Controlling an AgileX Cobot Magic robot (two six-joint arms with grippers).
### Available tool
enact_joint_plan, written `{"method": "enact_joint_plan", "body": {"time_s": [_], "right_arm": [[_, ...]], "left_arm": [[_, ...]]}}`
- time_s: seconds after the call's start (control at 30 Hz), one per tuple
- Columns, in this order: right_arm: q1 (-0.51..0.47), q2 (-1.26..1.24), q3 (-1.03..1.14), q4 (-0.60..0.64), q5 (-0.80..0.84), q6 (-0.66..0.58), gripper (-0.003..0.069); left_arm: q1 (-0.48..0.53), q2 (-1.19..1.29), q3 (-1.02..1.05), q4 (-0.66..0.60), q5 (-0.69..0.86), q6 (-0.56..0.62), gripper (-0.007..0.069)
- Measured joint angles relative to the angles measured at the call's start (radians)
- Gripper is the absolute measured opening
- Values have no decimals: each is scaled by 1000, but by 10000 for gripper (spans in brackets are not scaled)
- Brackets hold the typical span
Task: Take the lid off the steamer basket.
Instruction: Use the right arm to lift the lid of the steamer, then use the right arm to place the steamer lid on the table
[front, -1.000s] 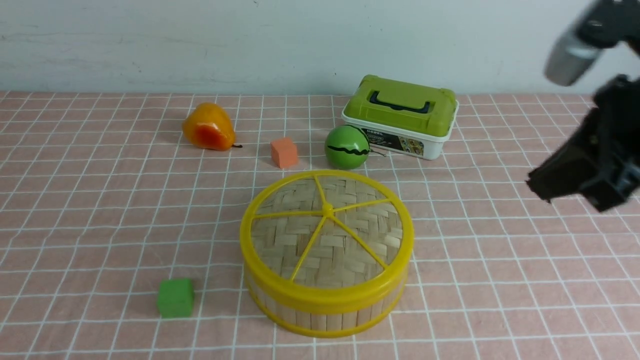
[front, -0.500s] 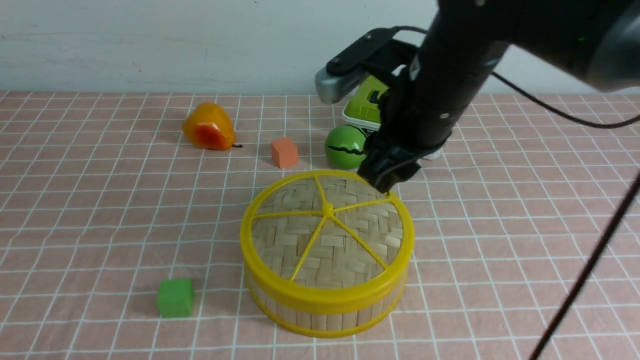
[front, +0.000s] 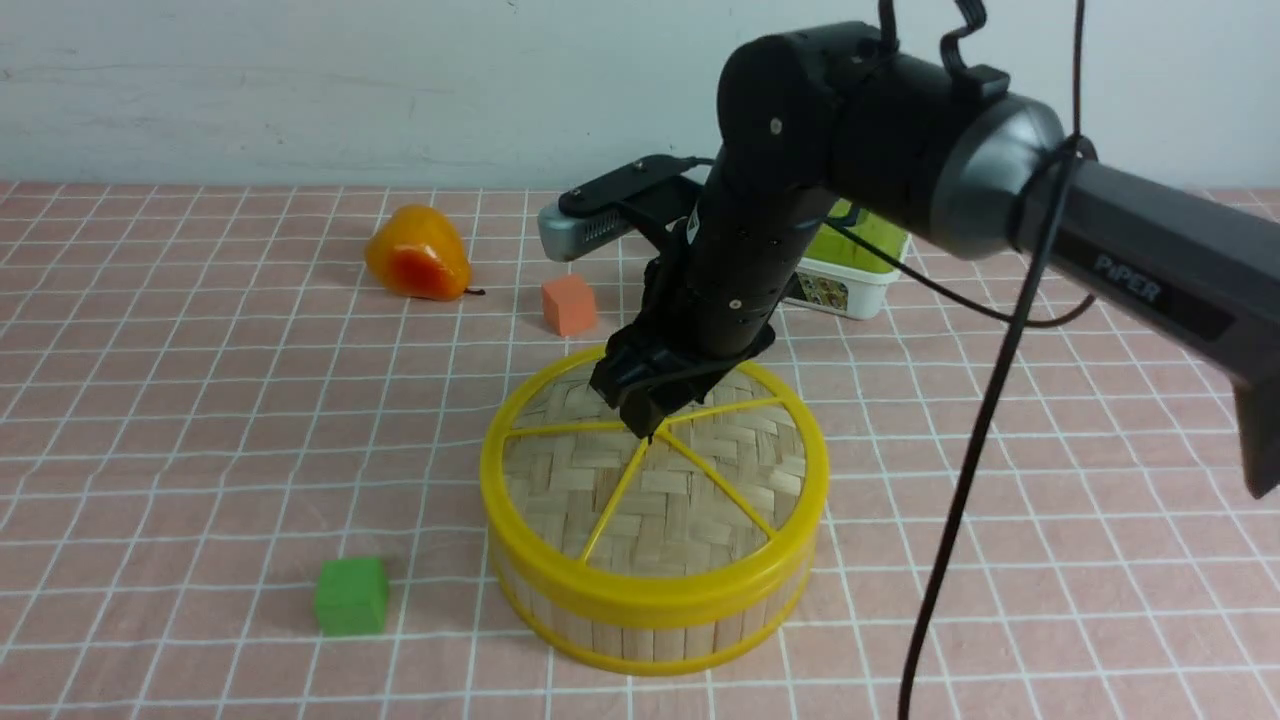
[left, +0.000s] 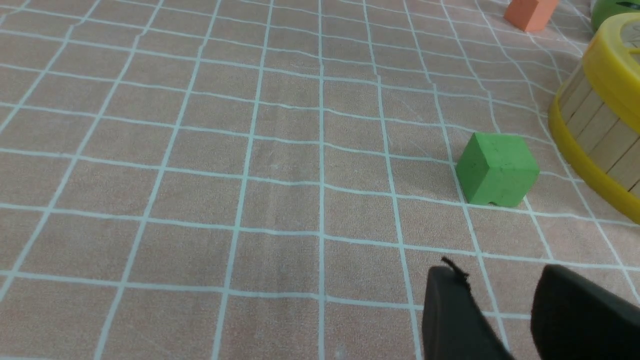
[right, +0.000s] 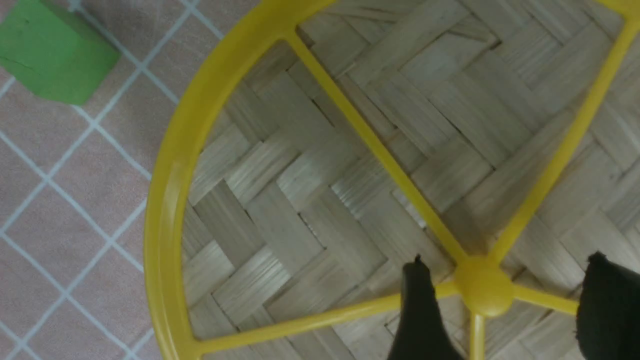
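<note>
The steamer basket (front: 650, 620) stands in the middle of the checked cloth with its woven lid (front: 600, 480) seated on top. My right gripper (front: 648, 422) points down at the lid's centre. In the right wrist view the right gripper (right: 507, 265) is open, and the small yellow knob (right: 484, 286) lies between its two fingers with a gap on each side. My left gripper (left: 500, 275) is open low over bare cloth, short of the green cube (left: 497, 169), and the basket's wall (left: 595, 115) lies beyond it. The front view does not show the left gripper.
An orange pear-shaped fruit (front: 415, 255) and an orange cube (front: 568, 304) sit behind the basket. The green cube (front: 351, 595) lies to its front left. The white box with a green lid (front: 850, 280) is partly hidden behind the right arm. A black cable (front: 960, 500) hangs at the right.
The right arm has swung in from the right edge, first to the lid's far rim, then over its centre. Its jaws now stand open around the knob.
</note>
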Motion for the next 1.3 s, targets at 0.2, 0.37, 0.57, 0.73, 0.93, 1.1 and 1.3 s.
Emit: {"method": "enact_joint_plan", "body": {"time_s": [0.2, 0.37, 0.57, 0.73, 0.93, 1.1, 1.3], "right_arm": [[0, 19, -1, 4, -21, 0, 290], [0, 24, -6, 2, -19, -1, 167], [0, 4, -16, -29, 9, -1, 78], [0, -84, -82, -88, 95, -23, 78], [-23, -261, -91, -206, 109, -28, 78], [-152, -412, 59, -229, 110, 27, 78], [-343, -499, 351, -175, 86, 51, 78]], "left_arm": [[0, 0, 0, 0, 0, 0, 239], [0, 0, 0, 0, 0, 0, 239], [0, 0, 0, 0, 0, 0, 239], [0, 0, 0, 0, 0, 0, 239], [0, 0, 0, 0, 0, 0, 239], [0, 0, 0, 0, 0, 0, 239], [0, 0, 0, 0, 0, 0, 239]]}}
